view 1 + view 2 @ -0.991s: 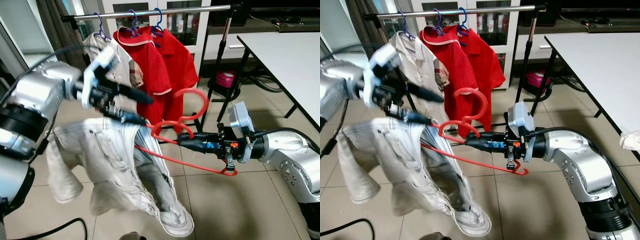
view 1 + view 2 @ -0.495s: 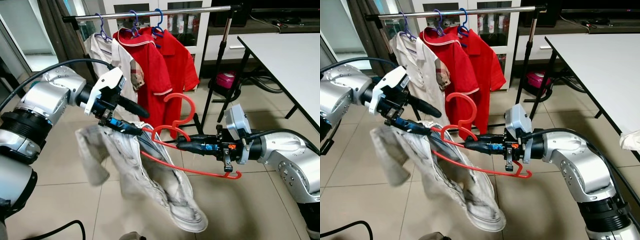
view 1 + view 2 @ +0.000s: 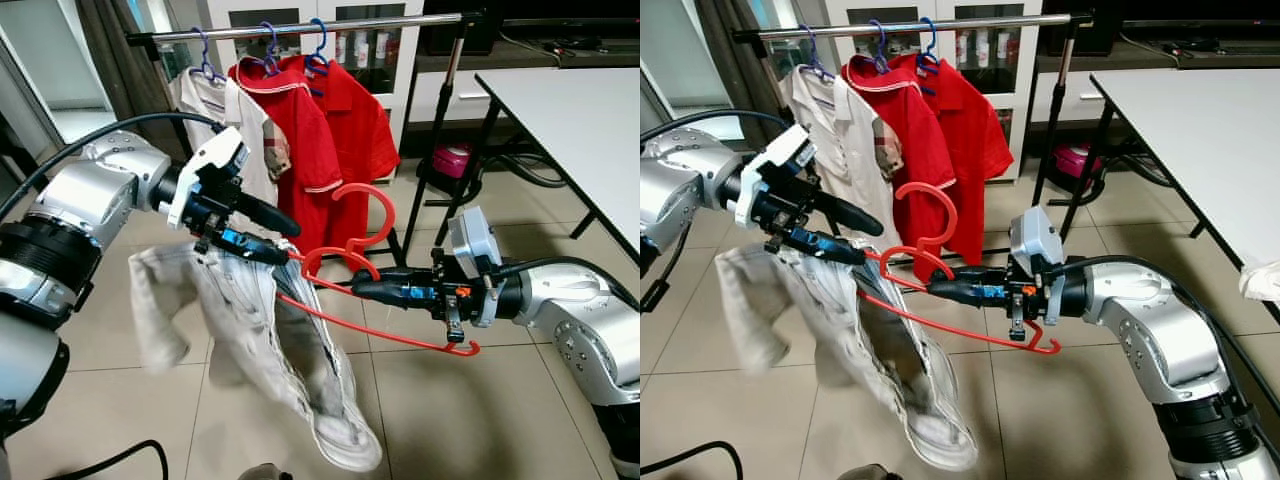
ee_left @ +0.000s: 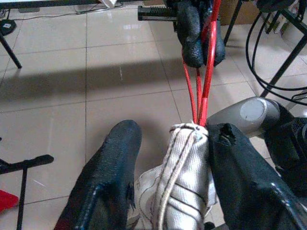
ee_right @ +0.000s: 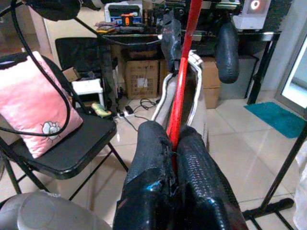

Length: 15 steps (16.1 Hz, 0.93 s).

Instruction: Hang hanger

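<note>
Two grippers are at one load: my right gripper point(image 3: 362, 288) is clenched on the red hanger point(image 3: 385, 330) near its neck, while my left gripper point(image 3: 268, 236) is open around the pale jacket point(image 3: 275, 355) bunched at the hanger's far end. The hanger sits at mid-height between my arms, well below the clothes rail point(image 3: 300, 26) and its red shirts point(image 3: 325, 120). To hang it cleanly, I judge the hook must rise upright above the rail, both grips firm, before lowering into the free stretch of bar.

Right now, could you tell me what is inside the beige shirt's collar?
One end of the red hanger runs into the beige shirt beside the left claw. How far it reaches inside is covered by fabric.
</note>
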Tool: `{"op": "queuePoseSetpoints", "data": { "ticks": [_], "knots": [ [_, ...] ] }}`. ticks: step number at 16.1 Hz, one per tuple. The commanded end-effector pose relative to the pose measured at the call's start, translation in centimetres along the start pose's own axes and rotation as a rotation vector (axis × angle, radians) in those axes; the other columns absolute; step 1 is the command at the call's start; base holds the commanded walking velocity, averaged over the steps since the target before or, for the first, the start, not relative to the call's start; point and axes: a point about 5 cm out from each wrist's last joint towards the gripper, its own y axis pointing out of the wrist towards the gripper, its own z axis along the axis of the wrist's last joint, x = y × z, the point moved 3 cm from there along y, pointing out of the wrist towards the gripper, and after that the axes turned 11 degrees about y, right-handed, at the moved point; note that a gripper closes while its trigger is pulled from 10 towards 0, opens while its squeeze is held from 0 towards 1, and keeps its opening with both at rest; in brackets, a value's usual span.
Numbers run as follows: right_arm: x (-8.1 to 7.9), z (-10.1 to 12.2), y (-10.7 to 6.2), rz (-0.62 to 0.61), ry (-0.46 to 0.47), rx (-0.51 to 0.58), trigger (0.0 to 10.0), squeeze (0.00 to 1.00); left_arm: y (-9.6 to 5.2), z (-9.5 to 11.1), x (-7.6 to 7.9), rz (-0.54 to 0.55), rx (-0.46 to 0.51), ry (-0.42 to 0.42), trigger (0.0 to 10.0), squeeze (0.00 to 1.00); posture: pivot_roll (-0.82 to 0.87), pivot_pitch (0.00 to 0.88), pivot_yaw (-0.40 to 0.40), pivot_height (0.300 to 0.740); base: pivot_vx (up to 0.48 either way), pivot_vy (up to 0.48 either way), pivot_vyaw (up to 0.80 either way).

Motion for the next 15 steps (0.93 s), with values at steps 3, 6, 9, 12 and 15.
{"op": "queuePoseSetpoints", "data": {
  "ticks": [3,6,9,12,15],
  "knots": [
    [-0.2,2.2,0.1,0.033,-0.090,0.059,10.0,0.00,0.0,0.3,0.5,-0.034,-0.021,0.012,10.0,1.00,-0.08,0.000,0.092,0.740,0.000,0.000,0.00],
    [-0.2,2.2,0.1,0.034,-0.090,0.058,10.0,0.00,0.4,-0.4,1.0,-0.063,-0.085,0.099,10.0,0.00,-0.08,0.000,0.091,0.740,0.000,0.000,0.00],
    [-0.1,2.2,0.1,0.034,-0.090,0.057,10.0,0.00,0.5,-1.7,1.0,-0.083,-0.193,0.176,10.0,0.00,-0.08,0.000,0.093,0.740,0.000,0.000,0.00],
    [-0.1,2.2,0.2,0.035,-0.091,0.058,10.0,0.00,0.6,-1.2,0.6,-0.061,-0.148,0.166,0.0,0.00,-0.08,0.000,0.092,0.740,0.000,0.000,0.00],
    [-0.1,2.2,0.2,0.038,-0.091,0.058,10.0,0.00,0.6,-1.0,0.4,-0.046,-0.108,0.150,0.0,0.00,-0.08,0.000,0.091,0.740,0.000,0.000,0.00]
  ]
}}
